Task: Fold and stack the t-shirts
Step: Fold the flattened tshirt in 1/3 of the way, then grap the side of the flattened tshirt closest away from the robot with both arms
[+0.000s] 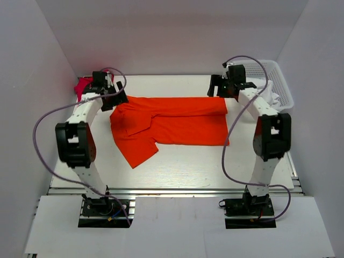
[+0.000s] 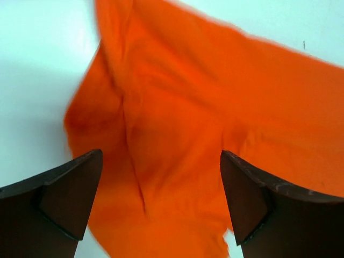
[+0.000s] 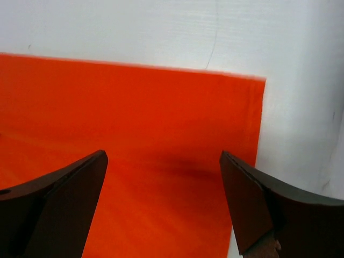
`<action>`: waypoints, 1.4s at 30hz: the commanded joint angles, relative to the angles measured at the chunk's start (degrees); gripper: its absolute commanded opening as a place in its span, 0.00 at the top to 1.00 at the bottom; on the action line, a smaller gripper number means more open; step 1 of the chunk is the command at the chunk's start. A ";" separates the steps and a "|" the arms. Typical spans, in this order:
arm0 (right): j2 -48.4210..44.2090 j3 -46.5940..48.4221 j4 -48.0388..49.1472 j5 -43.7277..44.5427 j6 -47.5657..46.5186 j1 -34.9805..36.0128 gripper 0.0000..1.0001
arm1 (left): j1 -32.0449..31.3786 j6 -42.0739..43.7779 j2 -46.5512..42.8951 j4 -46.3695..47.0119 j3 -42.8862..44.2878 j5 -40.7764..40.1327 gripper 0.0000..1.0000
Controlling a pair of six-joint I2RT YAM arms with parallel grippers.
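Both claws were wide open and holding nothing, you could see the orange cloth bare between the jaws in each wrist view. The orange shirt [image 1: 177, 126] lay in the middle of the table [image 1: 188, 166], doubled lengthwise into a long band, with one sleeve flopping out toward 7 o'clock. Your left claw [image 1: 117, 100] hovered over the band's corner at 10 o'clock, where the fabric was bunched and creased; your right claw [image 1: 223, 90] sat over the clean square corner at 2 o'clock. The pink shirt [image 1: 83, 86] lay already folded in the far corner at 10 o'clock, and a white basket [image 1: 282, 86] stood at 2 o'clock, well out of the way. The step in hand looked like the next fold of the orange one. To do it well, I'd say you needed that stray sleeve laid in over the band first, or it would poke out of the finished fold. Then come down on both corners together, pinch every layer, and carry them level so the edges meet square.
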 commanded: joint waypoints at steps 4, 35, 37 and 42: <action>-19.80 -24.33 9.55 5.42 8.33 2.15 0.09 | -4.07 -9.59 -24.83 -4.94 -27.49 -2.27 0.00; -42.95 -49.77 5.44 15.62 16.78 1.54 0.09 | -24.64 -17.33 -29.11 -5.02 -48.53 -13.86 1.00; -43.47 -50.48 4.46 16.41 17.04 1.80 0.09 | -24.64 -17.33 -29.11 -5.02 -48.53 -14.47 1.00; -45.94 -53.37 0.94 16.15 18.10 1.80 0.09 | -24.64 -16.72 -31.92 -4.94 -48.00 -12.47 1.00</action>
